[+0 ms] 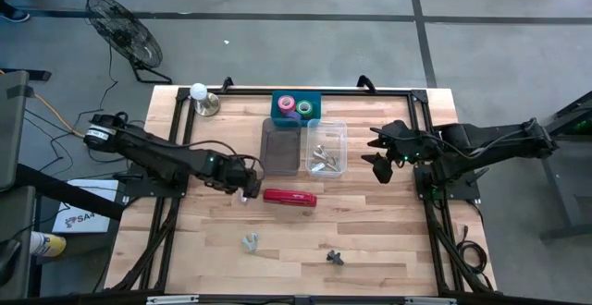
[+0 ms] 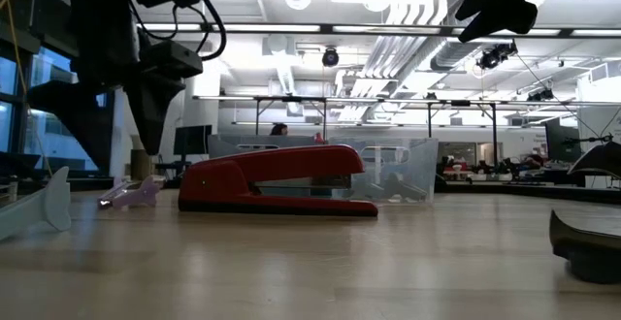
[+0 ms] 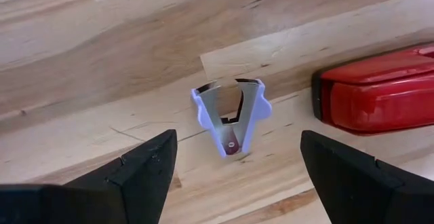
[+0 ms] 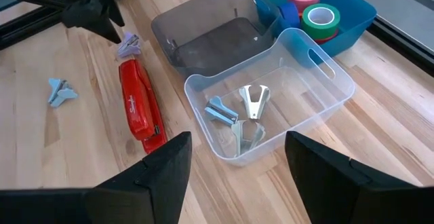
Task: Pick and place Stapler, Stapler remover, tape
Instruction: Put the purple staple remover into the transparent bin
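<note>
the left gripper hangs wide open and empty over a lavender staple remover lying on the wood between its fingers, just beside the one red stapler. three removers in the clear bin; two more loose on the table.

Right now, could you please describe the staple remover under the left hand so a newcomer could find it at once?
Start at the red stapler lying mid-table in front of the bins. Just off its left end, below the open left hand, lies a staple remover flat on the wood. It is lilac with metal jaws, and it is the only remover beside the stapler; the others lie nearer the front edge or in the clear bin.
</note>
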### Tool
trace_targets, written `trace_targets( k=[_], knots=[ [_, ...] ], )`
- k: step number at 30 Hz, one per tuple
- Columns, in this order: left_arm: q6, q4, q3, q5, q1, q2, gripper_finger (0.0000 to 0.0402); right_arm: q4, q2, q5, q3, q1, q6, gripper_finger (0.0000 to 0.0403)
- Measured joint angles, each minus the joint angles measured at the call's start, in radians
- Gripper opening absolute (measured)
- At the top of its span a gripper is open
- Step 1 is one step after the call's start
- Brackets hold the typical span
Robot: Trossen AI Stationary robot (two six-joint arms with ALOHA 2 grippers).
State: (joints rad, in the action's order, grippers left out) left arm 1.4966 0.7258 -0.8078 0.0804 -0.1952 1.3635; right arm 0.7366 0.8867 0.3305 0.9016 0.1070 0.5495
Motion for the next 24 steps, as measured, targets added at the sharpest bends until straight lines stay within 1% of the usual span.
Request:
trace_targets(
  k=[7,13,24],
  knots=[
    [0.02,-0.028,-0.001,0.005,-0.036,0.06,0.0307,0.0,0.0,0.0,0.0,0.0,0.01,0.0229],
    [0.02,-0.115,-0.002,0.013,-0.035,0.111,0.0307,0.001,0.002,0.0,0.0,0.0,0.011,0.0229],
    [0.02,-0.102,-0.004,0.031,-0.035,0.207,0.0307,0.003,0.002,0.0,0.0,0.0,0.019,0.0229]
  ],
)
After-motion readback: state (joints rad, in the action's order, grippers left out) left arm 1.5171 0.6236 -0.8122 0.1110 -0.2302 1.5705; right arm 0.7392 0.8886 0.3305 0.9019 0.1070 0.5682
